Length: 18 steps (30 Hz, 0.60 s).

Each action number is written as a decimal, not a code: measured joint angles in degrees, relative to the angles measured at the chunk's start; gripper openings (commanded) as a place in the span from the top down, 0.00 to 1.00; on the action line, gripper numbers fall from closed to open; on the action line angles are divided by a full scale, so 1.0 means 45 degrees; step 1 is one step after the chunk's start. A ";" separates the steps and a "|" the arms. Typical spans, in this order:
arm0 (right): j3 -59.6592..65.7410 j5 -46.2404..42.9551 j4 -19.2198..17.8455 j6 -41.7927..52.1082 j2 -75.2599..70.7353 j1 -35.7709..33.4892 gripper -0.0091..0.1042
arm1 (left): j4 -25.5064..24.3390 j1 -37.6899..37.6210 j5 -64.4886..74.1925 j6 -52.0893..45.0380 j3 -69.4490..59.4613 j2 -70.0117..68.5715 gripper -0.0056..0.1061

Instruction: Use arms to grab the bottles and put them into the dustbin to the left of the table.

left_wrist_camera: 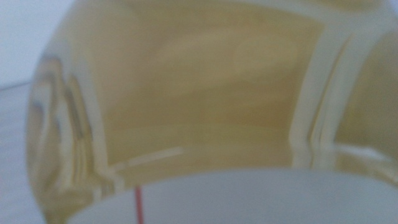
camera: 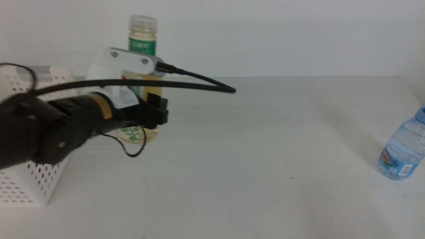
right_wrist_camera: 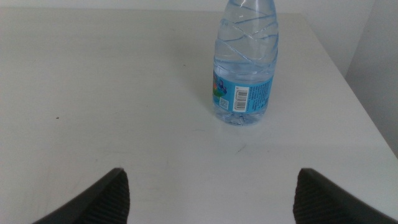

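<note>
The pale-yellow bottle (camera: 143, 40) with a white cap and green neck label is held upright above the table at the left, beside the white perforated dustbin (camera: 26, 179). My left gripper (camera: 151, 113) is shut on its lower body. The bottle's yellow side (left_wrist_camera: 199, 93) fills the left wrist view and hides the jaws there. The small clear water bottle (camera: 402, 154) with a blue label stands at the table's far right. In the right wrist view this water bottle (right_wrist_camera: 244, 74) is upright ahead of my open right gripper (right_wrist_camera: 211, 199), well apart from it. The right arm is out of the middle view.
The off-white table (camera: 265, 166) stretches between the two bottles. A black cable (camera: 192, 83) arcs from the left arm over the table. The table's right edge (right_wrist_camera: 360, 106) runs close behind the water bottle.
</note>
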<state>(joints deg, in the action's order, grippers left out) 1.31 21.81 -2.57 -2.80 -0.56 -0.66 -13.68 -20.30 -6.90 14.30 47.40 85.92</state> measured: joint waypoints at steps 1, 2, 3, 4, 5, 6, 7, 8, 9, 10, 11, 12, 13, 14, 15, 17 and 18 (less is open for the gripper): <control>0.0000 0.0000 0.0000 0.0000 0.0000 0.0000 0.26 | 0.0000 0.0000 0.0473 0.0034 0.0000 -0.0348 0.75; 0.0000 0.0000 0.0000 0.0000 0.0000 0.0000 0.26 | 0.0000 0.0000 0.0894 0.0058 0.0000 -0.0696 0.75; 0.0000 0.0000 0.0000 0.0000 0.0000 0.0000 0.26 | 0.0012 0.0000 0.1193 0.0078 0.0000 -0.0970 0.75; 0.0000 0.0000 0.0000 0.0000 0.0000 0.0000 0.26 | 0.0012 0.0000 0.1533 0.0091 0.0000 -0.1300 0.75; 0.0000 0.0000 0.0000 0.0000 0.0000 0.0000 0.26 | 0.0026 0.0000 0.1933 0.0094 0.0000 -0.1618 0.75; 0.0000 0.0000 0.0000 0.0000 0.0000 0.0000 0.26 | 0.0039 0.0000 0.2321 0.0106 0.0000 -0.1922 0.75; 0.0000 0.0000 0.0000 0.0000 0.0000 0.0000 0.26 | 0.0090 0.0000 0.2779 0.0122 0.0032 -0.2203 0.75; 0.0000 0.0000 0.0000 0.0000 0.0000 0.0000 0.26 | 0.0151 0.0000 0.3370 0.0176 0.0133 -0.2439 0.75; 0.0000 0.0000 0.0000 0.0000 0.0000 0.0000 0.26 | 0.0238 0.0000 0.3859 0.0227 0.0281 -0.2588 0.75; 0.0000 0.0000 0.0000 0.0000 0.0000 0.0000 0.26 | 0.0321 0.0000 0.4498 0.0260 0.0468 -0.2746 0.76; 0.0000 0.0000 0.0000 0.0000 0.0000 0.0000 0.26 | 0.0380 0.0000 0.5128 0.0292 0.0672 -0.2854 0.76; 0.0000 0.0000 0.0000 0.0000 0.0000 0.0000 0.26 | 0.0413 0.0000 0.5626 0.0292 0.0844 -0.2924 0.76; 0.0000 0.0000 0.0000 0.0000 0.0000 0.0000 0.26 | 0.0419 0.0000 0.6251 0.0292 0.1057 -0.2970 0.77; 0.0000 0.0000 0.0000 0.0000 0.0000 0.0000 0.26 | 0.0453 0.0000 0.6856 0.0240 0.1284 -0.2986 0.78; 0.0000 0.0000 0.0000 0.0000 0.0000 0.0000 0.26 | 0.0483 0.0000 0.7314 0.0175 0.1468 -0.2996 0.78; 0.0000 0.0000 0.0000 0.0000 0.0000 0.0000 0.26 | 0.0719 0.0485 0.8612 -0.0306 0.2082 -0.2996 0.80; 0.0000 0.0000 0.0000 0.0000 0.0000 0.0000 0.26 | 0.0873 0.0807 0.8865 -0.0498 0.2270 -0.2996 0.81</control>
<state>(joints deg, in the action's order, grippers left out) 1.31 21.81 -2.57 -2.80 -0.56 -0.66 -9.75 -16.67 32.99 12.06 57.61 72.44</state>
